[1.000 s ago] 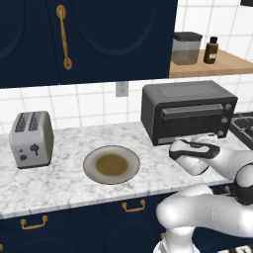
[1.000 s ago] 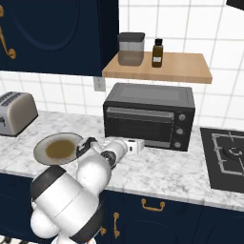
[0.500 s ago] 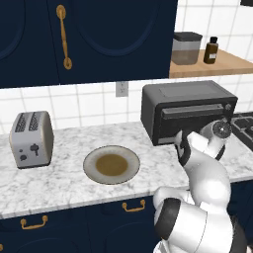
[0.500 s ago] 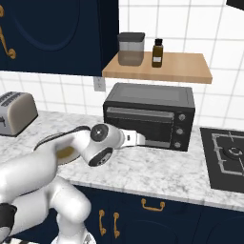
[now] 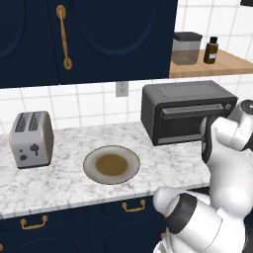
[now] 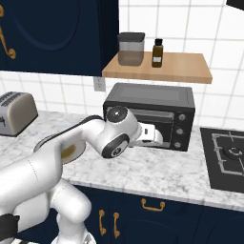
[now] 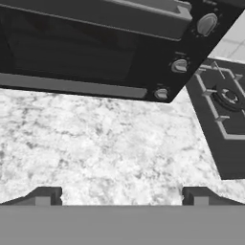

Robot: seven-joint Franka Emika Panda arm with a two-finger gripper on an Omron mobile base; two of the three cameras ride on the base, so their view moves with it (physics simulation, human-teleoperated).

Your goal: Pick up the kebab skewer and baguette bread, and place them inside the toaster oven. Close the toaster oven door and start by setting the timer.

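My two base cameras look forward and down from behind, left and right, sharing the toaster oven [image 5: 185,112] [image 6: 151,116] and marble counter [image 5: 74,183] [image 6: 162,171]. My hand camera sits close, low over that counter [image 7: 105,143], facing the oven's front [image 7: 95,52].

Silver toaster [image 5: 31,139] left of plate [image 5: 94,174] (bare)

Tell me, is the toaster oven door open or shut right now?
Shut. The toaster oven door stands upright, flush with the front of the toaster oven, its bar handle along the top edge.
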